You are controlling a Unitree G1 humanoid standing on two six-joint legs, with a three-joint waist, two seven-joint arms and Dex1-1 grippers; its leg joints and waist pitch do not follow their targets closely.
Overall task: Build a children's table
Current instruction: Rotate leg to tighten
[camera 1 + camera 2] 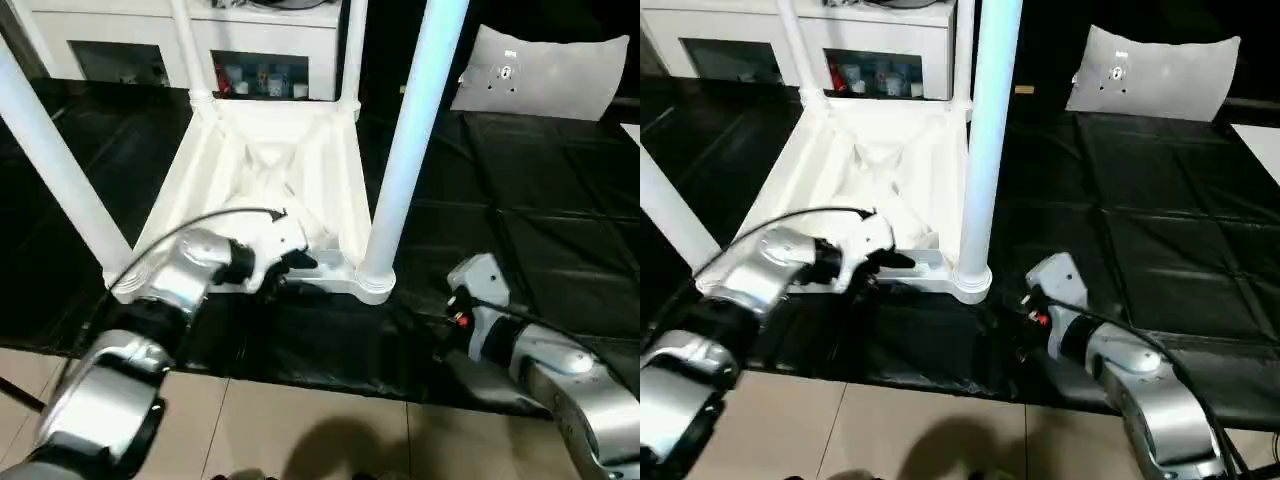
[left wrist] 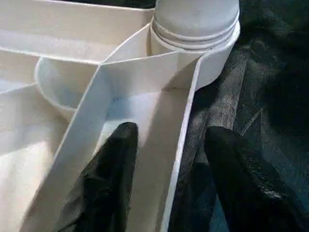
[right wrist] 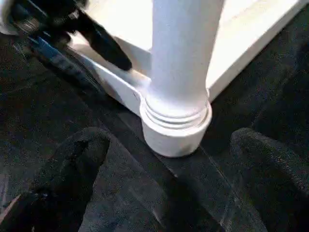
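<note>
The white children's table (image 1: 270,170) lies upside down on a black mat, its ribbed underside facing up. Its legs stand upright in the corner sockets, and the near right leg (image 1: 410,130) is the closest. My left gripper (image 1: 295,265) is at the table's near rim. It is open, with one finger (image 2: 113,164) inside the rim wall (image 2: 181,145) and the other outside it on the mat. My right gripper (image 3: 171,135) rests low on the mat, open wide. The near right leg's socket (image 3: 176,123) stands beyond its fingertips without touching them.
At the back stands a white cabinet (image 1: 260,45) with glass doors. A white pillow stands propped at the back right. The black mat (image 1: 540,200) stretches out to the right, and the tiled floor (image 1: 300,430) begins at its near edge.
</note>
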